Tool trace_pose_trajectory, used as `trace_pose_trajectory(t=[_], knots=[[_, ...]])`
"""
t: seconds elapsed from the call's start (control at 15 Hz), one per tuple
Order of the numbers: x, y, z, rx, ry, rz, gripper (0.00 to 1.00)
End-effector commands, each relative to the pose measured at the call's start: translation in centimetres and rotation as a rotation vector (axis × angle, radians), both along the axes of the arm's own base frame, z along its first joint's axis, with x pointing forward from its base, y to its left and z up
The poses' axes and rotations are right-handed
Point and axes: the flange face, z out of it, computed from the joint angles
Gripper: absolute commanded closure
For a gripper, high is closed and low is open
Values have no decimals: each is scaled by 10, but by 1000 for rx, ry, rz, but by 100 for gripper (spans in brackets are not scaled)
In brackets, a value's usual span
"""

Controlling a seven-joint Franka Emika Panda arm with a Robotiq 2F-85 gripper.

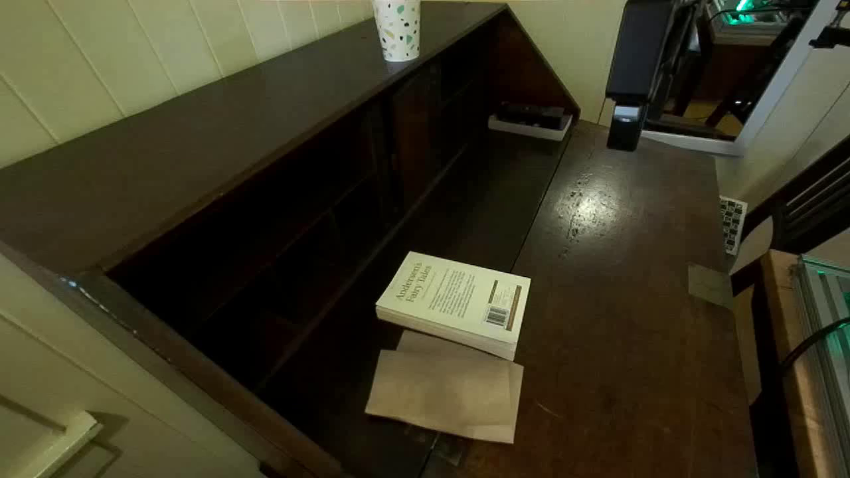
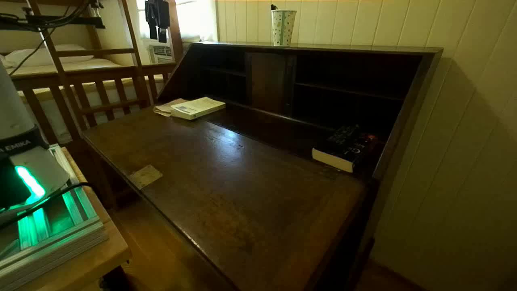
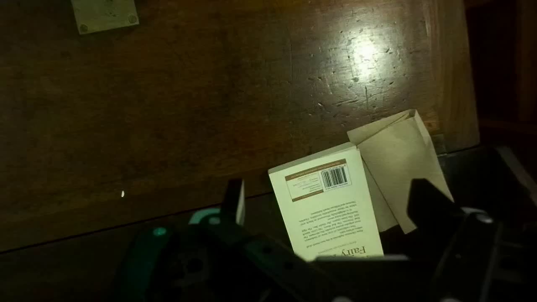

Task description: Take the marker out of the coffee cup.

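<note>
While the marker [image 2: 274, 7] sits in the cup [image 2: 283, 28], aim for a straight lift.
Only a dark tip tops the rim; spread wide, the gripper [image 3: 329, 199] holds nothing — it should pinch that tip alone. The cup stands atop the desk [image 1: 265, 99], near its upper front edge, wall [image 1: 219, 40] behind — so room looks better out front.

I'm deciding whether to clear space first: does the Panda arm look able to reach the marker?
Probably yes: the gripper is open, the marker pokes above the rim of the coffee cup, and nothing visible blocks the way, though full reach is uncertain.
</note>
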Motion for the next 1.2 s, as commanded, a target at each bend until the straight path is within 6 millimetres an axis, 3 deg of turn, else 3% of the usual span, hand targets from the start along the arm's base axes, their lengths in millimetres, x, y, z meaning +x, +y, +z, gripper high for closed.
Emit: trace_pose_trajectory(t=[0.0,0.4,0.53,0.8,1.13], knots=[[0,0,0,0,1,0,0],[0,0,0,0,1,0,0],[6,-12,3,-56,-29,-30,0],[30,-49,26,-142,-160,-83,0],[80,-73,68,-199,-340,-63,0]])
